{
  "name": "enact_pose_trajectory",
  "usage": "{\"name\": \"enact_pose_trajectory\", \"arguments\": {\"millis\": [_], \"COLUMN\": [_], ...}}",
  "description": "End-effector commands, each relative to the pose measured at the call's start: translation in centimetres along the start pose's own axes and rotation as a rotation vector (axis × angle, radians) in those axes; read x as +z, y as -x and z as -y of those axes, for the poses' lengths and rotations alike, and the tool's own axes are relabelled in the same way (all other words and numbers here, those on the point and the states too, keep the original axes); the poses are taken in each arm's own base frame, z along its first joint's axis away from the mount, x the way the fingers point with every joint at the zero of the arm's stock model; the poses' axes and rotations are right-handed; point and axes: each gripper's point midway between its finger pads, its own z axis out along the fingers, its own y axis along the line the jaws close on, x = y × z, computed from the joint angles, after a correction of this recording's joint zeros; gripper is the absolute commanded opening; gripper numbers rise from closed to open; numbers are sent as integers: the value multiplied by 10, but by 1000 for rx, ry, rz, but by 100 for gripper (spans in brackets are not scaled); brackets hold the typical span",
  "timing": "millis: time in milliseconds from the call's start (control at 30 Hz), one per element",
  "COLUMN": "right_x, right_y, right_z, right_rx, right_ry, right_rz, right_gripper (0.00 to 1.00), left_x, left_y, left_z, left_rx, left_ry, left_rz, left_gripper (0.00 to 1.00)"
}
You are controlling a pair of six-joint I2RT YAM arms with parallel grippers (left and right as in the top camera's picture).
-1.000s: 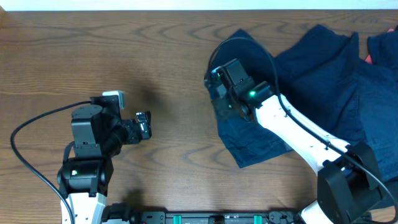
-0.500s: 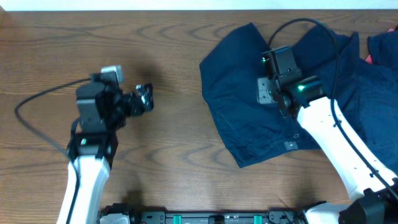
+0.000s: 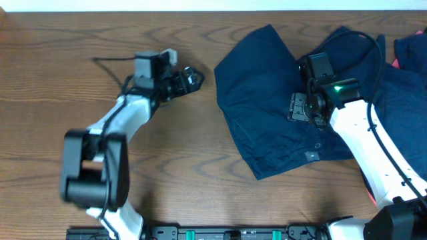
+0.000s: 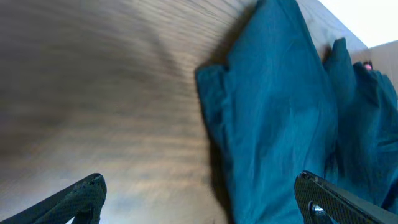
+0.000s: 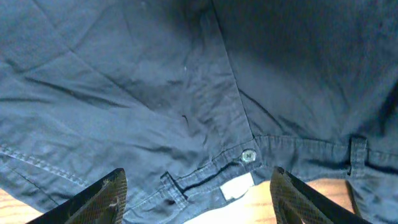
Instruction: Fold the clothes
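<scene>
Crumpled dark navy fabric garment (image 3: 267, 100) sits right of centre on the brown wooden surface (image 3: 100, 40). Right hand (image 3: 307, 110) is over its middle, spread wide, empty. Left hand (image 3: 195, 75), also wide, is just off its left edge.

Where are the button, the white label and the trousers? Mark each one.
button (image 5: 248, 156): right wrist view, centre of the button.
white label (image 5: 236, 186): right wrist view, middle of the label.
trousers (image 3: 257, 100): overhead view, flat cloth of its left half.
</scene>
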Motion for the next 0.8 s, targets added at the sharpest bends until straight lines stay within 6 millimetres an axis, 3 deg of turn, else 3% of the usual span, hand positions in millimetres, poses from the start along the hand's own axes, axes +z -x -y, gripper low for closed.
{"name": "enact_pose_trajectory", "arguments": {"millis": [0, 167, 433, 500, 633, 700, 767], "right_x": [0, 0, 0, 0, 0, 0, 0], "right_y": [0, -3, -6, -6, -6, -6, -6], "right_z": [3, 4, 5, 6, 6, 6, 6], "right_rx": [33, 31, 28, 28, 28, 28, 28], "right_ry": [-5, -10, -16, -17, -16, -16, -17], "right_rz": [-6, -16, -27, -28, -28, -28, -28], "right_gripper": [73, 73, 73, 72, 72, 72, 72], "left_x": [25, 59, 98, 102, 106, 106, 105], "left_y": [4, -1, -15, -16, -14, -11, -7], "left_z": [11, 11, 13, 18, 26, 29, 31], "left_rx": [15, -41, -132, -129, -107, -99, -92], "left_ry": [-42, -81, -146, -164, -174, -179, -188], "left_rz": [-17, -4, 11, 20, 38, 51, 63], "left_gripper": [98, 100, 86, 70, 57, 45, 25]}}
